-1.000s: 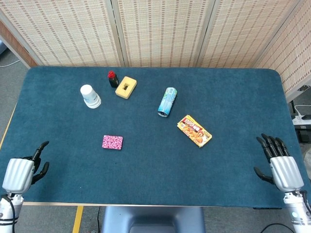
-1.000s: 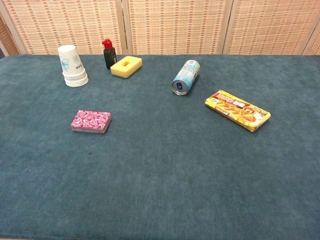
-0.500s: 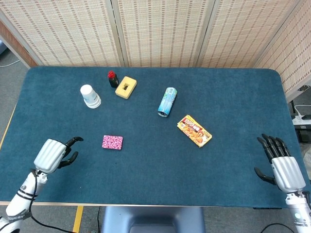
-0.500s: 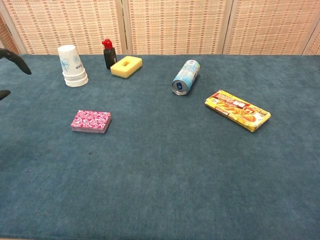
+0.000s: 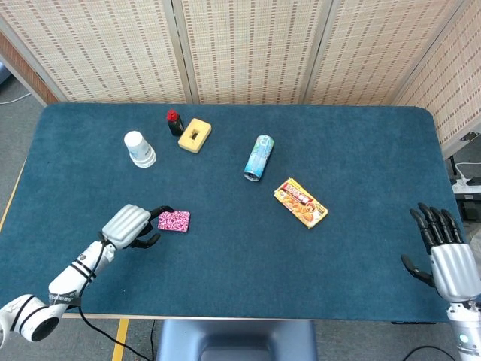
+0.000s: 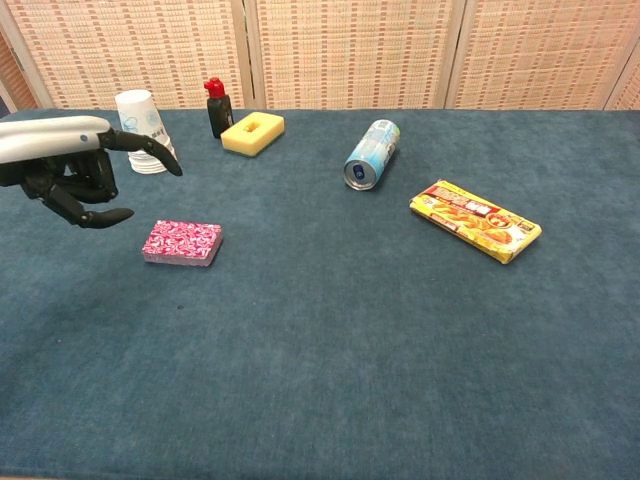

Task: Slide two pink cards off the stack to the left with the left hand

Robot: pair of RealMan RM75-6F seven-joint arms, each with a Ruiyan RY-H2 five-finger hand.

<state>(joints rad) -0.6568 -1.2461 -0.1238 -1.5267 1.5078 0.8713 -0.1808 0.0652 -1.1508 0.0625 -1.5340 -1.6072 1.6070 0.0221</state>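
My left hand (image 5: 129, 224) hovers just left of pink card stack (image 5: 173, 220), fingers loosely curled, holding nothing. My right hand (image 5: 445, 252) near-right, fingers spread. Labels unreadable.

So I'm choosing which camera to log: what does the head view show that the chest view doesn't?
Only the head view shows the right hand at the table's right edge, fingers spread, holding nothing. The chest view shows nothing extra, though it shows the left hand hovering above the pink card stack. Both show the left hand, the stack and the table.
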